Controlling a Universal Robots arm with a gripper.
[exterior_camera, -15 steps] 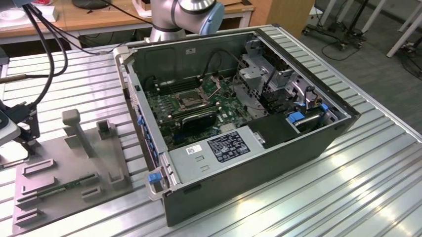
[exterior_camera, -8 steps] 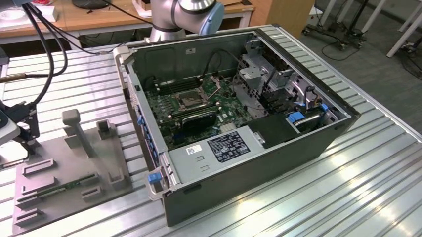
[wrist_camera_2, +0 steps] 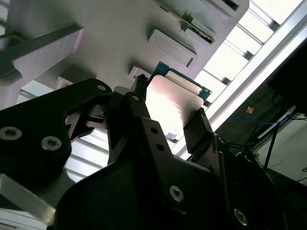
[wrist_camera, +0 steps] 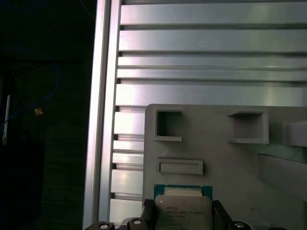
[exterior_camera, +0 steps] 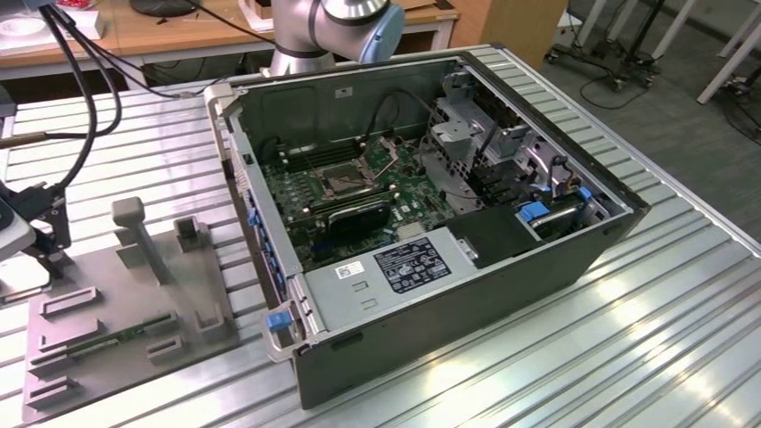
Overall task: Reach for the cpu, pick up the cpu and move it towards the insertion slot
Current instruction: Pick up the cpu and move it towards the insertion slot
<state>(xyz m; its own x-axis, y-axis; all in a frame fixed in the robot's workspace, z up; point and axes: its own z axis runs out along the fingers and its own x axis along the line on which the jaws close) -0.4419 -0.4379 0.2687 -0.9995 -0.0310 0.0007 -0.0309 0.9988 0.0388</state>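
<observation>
Tool (wrist_camera_2: 169, 109) clamped on cpu (wrist_camera: 184, 211) by opposite edges, poised over grey tray (wrist_camera: 230, 163)

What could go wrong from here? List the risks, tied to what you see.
1. The claw pinches the cpu by two thin opposite edges over the grey tray; the chip could slip or tilt.
2. The insertion slot sits deep inside the open computer case, past its side wall and near black cables; the arm or chip might clip them on the way in.
</observation>
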